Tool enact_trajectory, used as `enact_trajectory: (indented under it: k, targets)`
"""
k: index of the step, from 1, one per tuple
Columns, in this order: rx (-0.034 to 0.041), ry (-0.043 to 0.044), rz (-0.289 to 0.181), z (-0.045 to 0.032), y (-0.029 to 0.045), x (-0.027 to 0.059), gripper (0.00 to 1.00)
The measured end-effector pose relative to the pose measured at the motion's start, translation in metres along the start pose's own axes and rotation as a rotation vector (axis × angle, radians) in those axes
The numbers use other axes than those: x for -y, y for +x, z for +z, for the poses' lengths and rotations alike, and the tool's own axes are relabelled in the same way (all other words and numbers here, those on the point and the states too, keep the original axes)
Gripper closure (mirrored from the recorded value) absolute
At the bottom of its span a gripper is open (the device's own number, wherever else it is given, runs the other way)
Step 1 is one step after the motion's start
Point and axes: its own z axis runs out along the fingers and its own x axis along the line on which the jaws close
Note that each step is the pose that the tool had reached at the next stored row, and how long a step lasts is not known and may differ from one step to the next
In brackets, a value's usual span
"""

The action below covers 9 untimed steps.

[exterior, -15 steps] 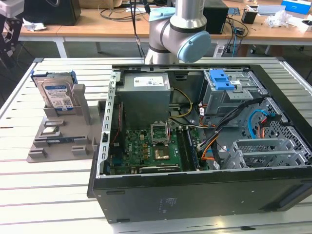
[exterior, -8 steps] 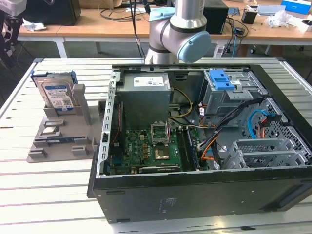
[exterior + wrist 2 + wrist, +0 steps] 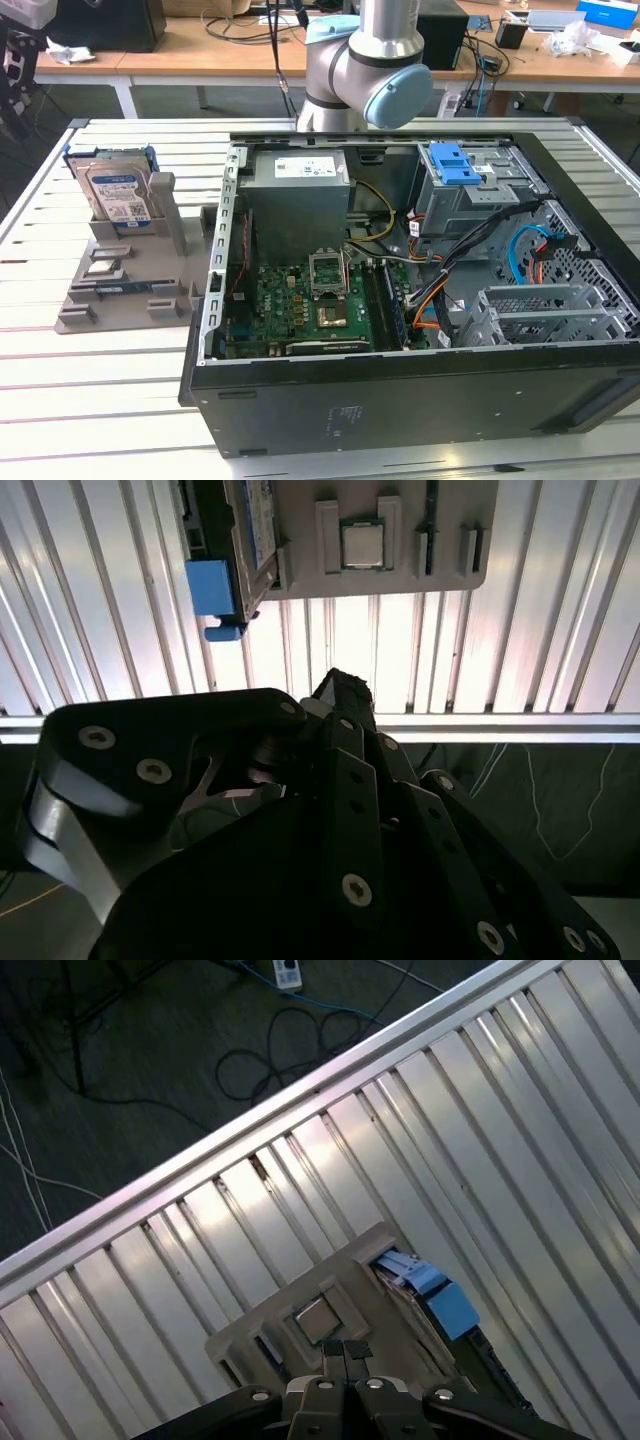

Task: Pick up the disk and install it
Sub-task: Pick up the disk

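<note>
The disk (image 3: 115,195) stands upright in a grey holder (image 3: 120,290) on the slatted table, at the exterior view's left. It is a silver drive with a white-and-blue label and blue rails. Both wrist views look down on it from high up, the disk (image 3: 250,520) and the disk (image 3: 440,1305) seen edge-on at one end of the holder. My gripper (image 3: 346,1348) hangs well above the holder, its fingertips pressed together with nothing between them. The arm (image 3: 370,70) rises behind the computer case.
An open computer case (image 3: 400,250) lies on the table at the exterior view's right, with a grey drive cage and blue latch (image 3: 455,165) inside. A processor chip (image 3: 362,542) rests on the holder. The table's edge rail (image 3: 500,723) and cables on the floor lie below me.
</note>
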Motion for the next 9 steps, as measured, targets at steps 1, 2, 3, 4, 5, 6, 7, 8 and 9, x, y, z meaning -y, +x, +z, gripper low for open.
enact_trajectory:
  k: [1,2,3,4,5,6,7,8,9]
  targets:
    - [-0.0007,-0.0004,-0.016,0.0,0.0,0.0,0.89]
    - [-0.001,-0.0007,-0.027,0.0,0.0,0.0,0.89]
    - [-0.002,-0.0013,-0.054,0.0,0.0,0.0,0.89]
    - [-0.0027,-0.0017,-0.07,0.0,0.0,0.0,0.89]
    - [-0.0031,-0.002,-0.081,0.0,0.0,0.0,0.89]
    - [-0.0036,-0.0023,-0.095,0.0,0.0,0.0,0.89]
    - [-0.004,-0.0025,-0.106,0.0,0.0,0.0,0.89]
    - [-0.0048,-0.003,-0.126,0.0,0.0,0.0,0.89]
    - [-0.0053,-0.0033,-0.139,0.0,0.0,0.0,0.89]
